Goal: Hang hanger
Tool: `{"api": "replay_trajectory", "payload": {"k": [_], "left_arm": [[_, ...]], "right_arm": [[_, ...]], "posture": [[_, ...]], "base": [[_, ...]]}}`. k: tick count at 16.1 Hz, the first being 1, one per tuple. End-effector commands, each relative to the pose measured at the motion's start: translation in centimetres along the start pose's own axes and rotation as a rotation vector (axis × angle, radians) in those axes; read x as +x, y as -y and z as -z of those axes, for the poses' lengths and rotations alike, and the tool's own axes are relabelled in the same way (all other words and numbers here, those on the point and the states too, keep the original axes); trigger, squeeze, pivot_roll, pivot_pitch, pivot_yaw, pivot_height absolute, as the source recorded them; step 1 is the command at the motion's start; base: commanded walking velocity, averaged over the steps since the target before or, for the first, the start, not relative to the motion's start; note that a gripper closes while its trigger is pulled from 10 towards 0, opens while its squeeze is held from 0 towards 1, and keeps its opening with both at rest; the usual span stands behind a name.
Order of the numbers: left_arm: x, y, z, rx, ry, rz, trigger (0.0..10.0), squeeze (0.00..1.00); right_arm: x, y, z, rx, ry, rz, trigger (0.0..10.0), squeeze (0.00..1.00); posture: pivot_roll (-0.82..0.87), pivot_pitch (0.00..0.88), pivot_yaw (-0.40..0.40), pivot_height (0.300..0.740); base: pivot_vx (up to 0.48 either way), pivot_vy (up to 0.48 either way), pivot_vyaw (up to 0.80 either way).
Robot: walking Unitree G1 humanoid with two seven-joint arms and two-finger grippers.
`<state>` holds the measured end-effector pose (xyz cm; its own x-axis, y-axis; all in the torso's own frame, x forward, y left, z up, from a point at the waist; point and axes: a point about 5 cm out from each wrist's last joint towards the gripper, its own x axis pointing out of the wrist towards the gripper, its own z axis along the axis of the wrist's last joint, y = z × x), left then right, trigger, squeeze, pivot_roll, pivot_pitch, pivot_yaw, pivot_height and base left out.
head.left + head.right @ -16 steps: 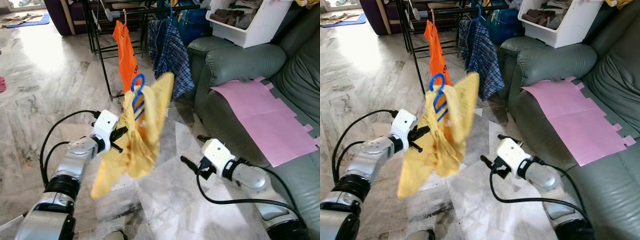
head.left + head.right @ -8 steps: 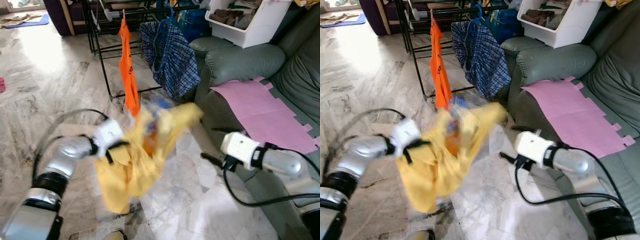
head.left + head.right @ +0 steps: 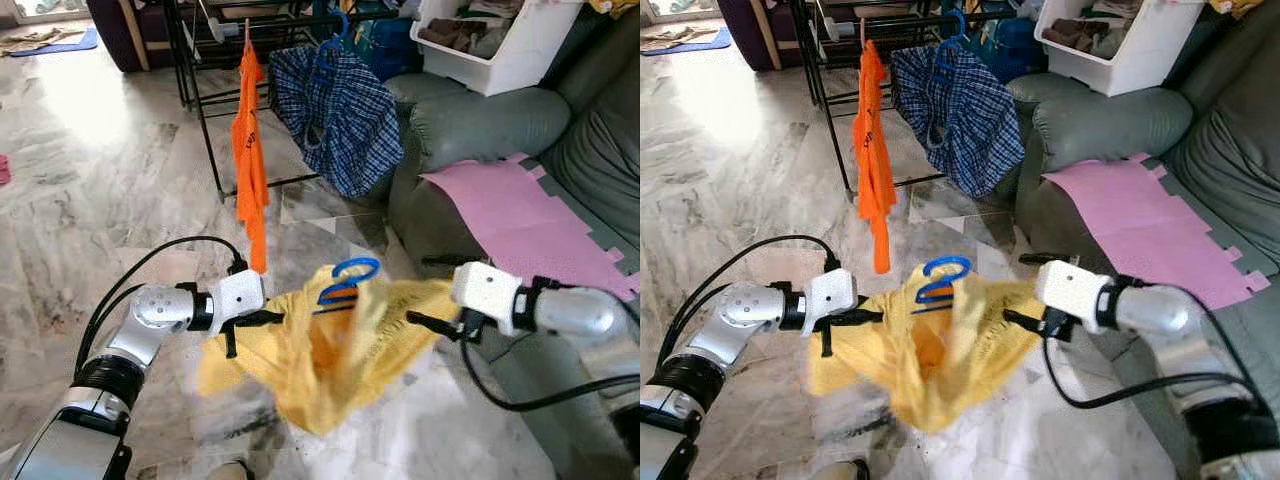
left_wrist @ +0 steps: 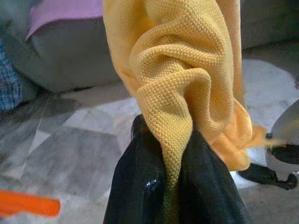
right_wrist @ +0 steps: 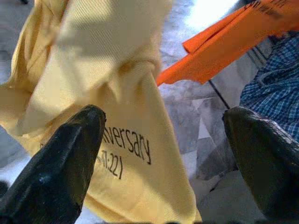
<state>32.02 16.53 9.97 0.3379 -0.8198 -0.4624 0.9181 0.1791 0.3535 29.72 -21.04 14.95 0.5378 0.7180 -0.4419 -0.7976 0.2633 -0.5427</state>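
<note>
Hanger [image 3: 345,280], blue plastic, sits inside a yellow shirt [image 3: 330,345] that hangs in mid-air between the robot's two hands, low over the marble floor [image 3: 100,170]. Its hook pokes up from the shirt's top edge, tilted over rather than upright, and slightly blurred. The left hand [image 3: 262,320] is at the shirt's left edge with its two black fingers [image 4: 140,186] pressed together on a thick fold of the yellow knit. The right hand [image 3: 425,325] is at the shirt's right edge with its fingers [image 5: 56,163] spread wide apart and the printed cloth lying just in front of them, not gripped. Just beyond the hands, a black clothes rack [image 3: 205,110] carries an orange garment [image 3: 248,150] and a blue checked shirt [image 3: 340,120]; a grey sofa [image 3: 480,120] stands to the right. The shirt looks light, soft and floppy, so it will likely sag and swing, and could slide off the hanger's arms. The hanger itself looks stiff and light; the surest hold is probably the neck just below the hook, leaving the hook free to catch the rack's bar.
</note>
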Motion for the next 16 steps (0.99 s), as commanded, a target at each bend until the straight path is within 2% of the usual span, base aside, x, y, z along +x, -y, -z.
{"api": "replay_trajectory", "payload": {"k": [1, 2, 3, 5, 12, 16], "left_arm": [[0.0, -0.3, -1.1, 0.055, 0.049, 0.005, 0.0, 0.0], [0.1, -0.1, -1.4, 0.079, 0.068, 0.027, 0.0, 0.0], [0.2, 0.0, -1.8, 0.095, 0.088, 0.039, 0.0, 0.0], [0.3, -0.1, -2.1, 0.109, 0.098, 0.039, 0.0, 0.0], [0.9, 0.5, -2.3, 0.104, 0.128, 0.072, 0.0, 0.0], [1.1, 0.6, -2.5, 0.102, 0.136, 0.073, 0.0, 0.0]], "right_arm": [[-0.3, 0.1, 0.2, 0.005, -0.008, -0.035, 10.0, 0.0], [-0.4, 0.2, 0.4, 0.022, -0.015, -0.07, 10.0, 0.0], [-0.5, 0.1, 0.8, 0.054, -0.025, -0.115, 8.2, 0.0], [-0.5, -0.1, 1.2, 0.077, -0.042, -0.165, 0.0, 0.0], [0.2, 0.5, 0.7, 0.084, -0.009, -0.223, 0.0, 0.0], [0.6, 0.1, 0.6, 0.096, 0.011, -0.247, 0.0, 0.0]], "posture": [[-0.02, 0.096, -0.069, 0.74], [-0.02, 0.096, -0.071, 0.74], [-0.01, 0.095, -0.073, 0.74], [-0.01, 0.096, -0.074, 0.74], [-0.02, 0.101, -0.078, 0.74], [-0.02, 0.105, -0.078, 0.74]], "base": [[0.0, 0.0, 0.0], [0.0, 0.0, 0.0], [0.0, 0.0, 0.0], [0.0, 0.0, 0.0], [0.0, 0.0, 0.0], [0.0, 0.0, 0.0]]}}
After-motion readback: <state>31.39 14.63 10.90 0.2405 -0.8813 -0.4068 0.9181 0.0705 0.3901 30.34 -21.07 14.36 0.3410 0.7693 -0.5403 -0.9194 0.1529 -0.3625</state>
